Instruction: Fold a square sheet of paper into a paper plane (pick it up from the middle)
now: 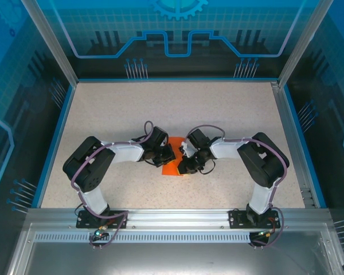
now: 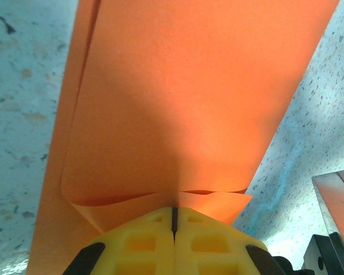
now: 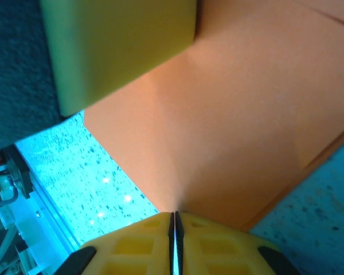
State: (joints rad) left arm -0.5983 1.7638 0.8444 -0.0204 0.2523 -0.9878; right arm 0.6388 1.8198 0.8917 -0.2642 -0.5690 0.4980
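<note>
I find the folded square sheet of paper (image 2: 178, 103) over the middle of the table (image 1: 229, 114), pinched at its edge by the clenched left gripper (image 2: 174, 211), with the right gripper (image 3: 175, 216) slightly open at another edge. In my judgement, opposed pulling could tear it. A shallow pinch could also slip and spoil the crease.

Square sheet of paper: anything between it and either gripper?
Nothing visible. The left gripper sits shut against the folded square sheet of paper, apparently pinching its edge; the right gripper is slightly open at another edge.
</note>
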